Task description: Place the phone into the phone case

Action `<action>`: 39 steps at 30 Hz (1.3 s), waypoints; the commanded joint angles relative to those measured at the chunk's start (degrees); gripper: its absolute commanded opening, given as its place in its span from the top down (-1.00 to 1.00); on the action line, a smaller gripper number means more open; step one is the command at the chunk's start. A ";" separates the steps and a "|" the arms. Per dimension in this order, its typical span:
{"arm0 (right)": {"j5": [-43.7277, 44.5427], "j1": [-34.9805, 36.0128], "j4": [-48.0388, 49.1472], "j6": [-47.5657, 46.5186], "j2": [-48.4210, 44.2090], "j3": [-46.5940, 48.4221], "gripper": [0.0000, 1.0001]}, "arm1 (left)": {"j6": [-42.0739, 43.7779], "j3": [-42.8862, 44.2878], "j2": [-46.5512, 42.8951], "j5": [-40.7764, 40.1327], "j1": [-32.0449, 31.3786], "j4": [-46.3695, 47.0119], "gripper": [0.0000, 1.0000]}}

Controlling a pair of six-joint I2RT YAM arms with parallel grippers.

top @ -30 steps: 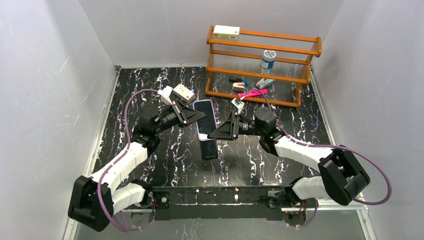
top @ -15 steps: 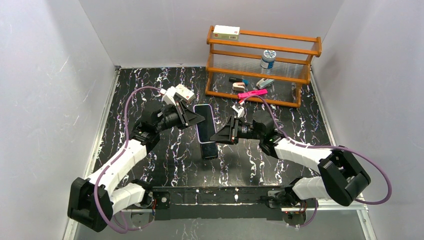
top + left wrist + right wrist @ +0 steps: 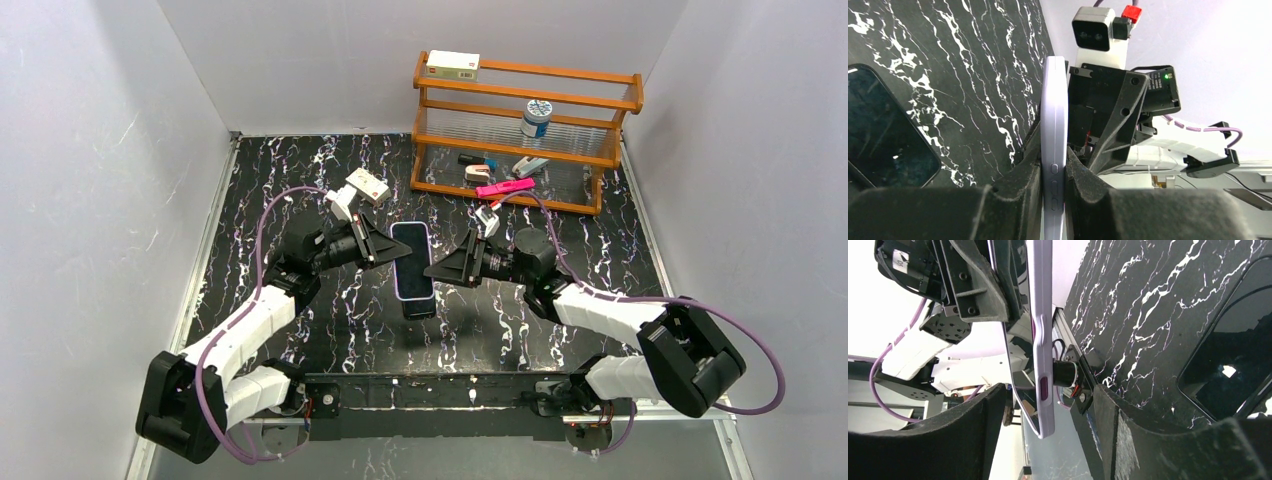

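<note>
Above the black, white-veined marble-look table [image 3: 270, 160], we see the left gripper [image 3: 1053, 175] pinched tight on one long edge of the phone case [image 3: 1054, 115]. The case is a smooth matte lavender shell with rounded corners and moulded pill-shaped side buttons. The gripper's pads [image 3: 1013, 192] look coarse and dark, almost felt-like. The phone [image 3: 412, 258] sits inside the shell, its glossy dark screen framed by the lavender rim; we cannot tell whether it is pressed fully home. The right gripper [image 3: 1048, 405] is wide open, its fingers on either side of the case's other edge without touching it. Partly beneath the case, a black slab [image 3: 419, 304] lies flat on the table. On the wooden rack [image 3: 530, 70], a pale box [image 3: 452, 65] carries print too small to read.
</note>
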 commanded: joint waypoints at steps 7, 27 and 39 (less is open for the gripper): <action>-0.73 -0.24 4.88 -1.43 2.80 4.46 -0.12 | -4.10 -1.47 0.15 6.45 0.05 6.98 1.00; 3.46 -3.33 -15.86 -10.01 -2.11 4.40 0.97 | 20.64 7.15 -0.84 -2.80 0.05 -24.75 -0.54; 4.26 -10.20 -43.97 -27.76 -2.81 8.73 0.97 | 38.16 9.59 0.22 -14.16 0.05 -39.06 -0.96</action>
